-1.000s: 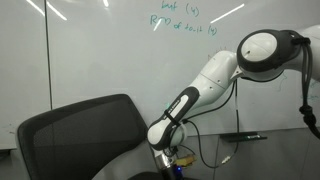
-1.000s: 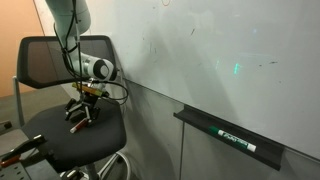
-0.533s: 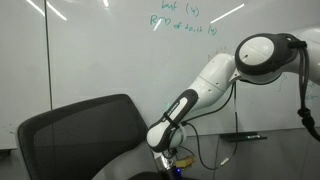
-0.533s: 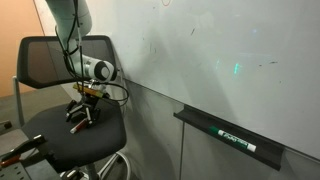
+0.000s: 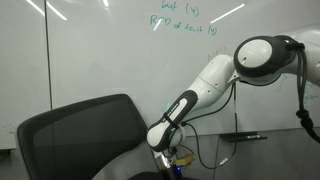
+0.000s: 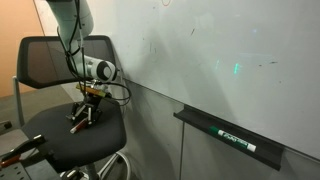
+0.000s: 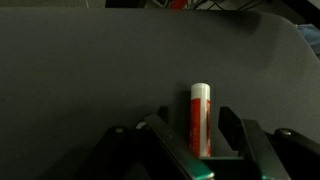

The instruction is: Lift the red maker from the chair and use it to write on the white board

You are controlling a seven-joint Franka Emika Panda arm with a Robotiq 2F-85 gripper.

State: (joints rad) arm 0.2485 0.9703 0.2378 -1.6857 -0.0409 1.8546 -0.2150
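The slim red-and-white marker (image 7: 201, 112) lies on the black chair seat (image 7: 90, 70) at six o'clock in the wrist view, between the gripper's (image 7: 196, 128) unclosed jaws. Centre it, then squeeze squarely before lifting.

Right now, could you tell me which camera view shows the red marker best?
The wrist view: the red marker lies whole on the chair, between the jaws of the gripper. In an exterior view it is only a red speck under the gripper. Where the chair is seen from behind, its backrest hides it.

Dark bar (image 6: 235, 139) on wall ledge (image 6: 195, 121)
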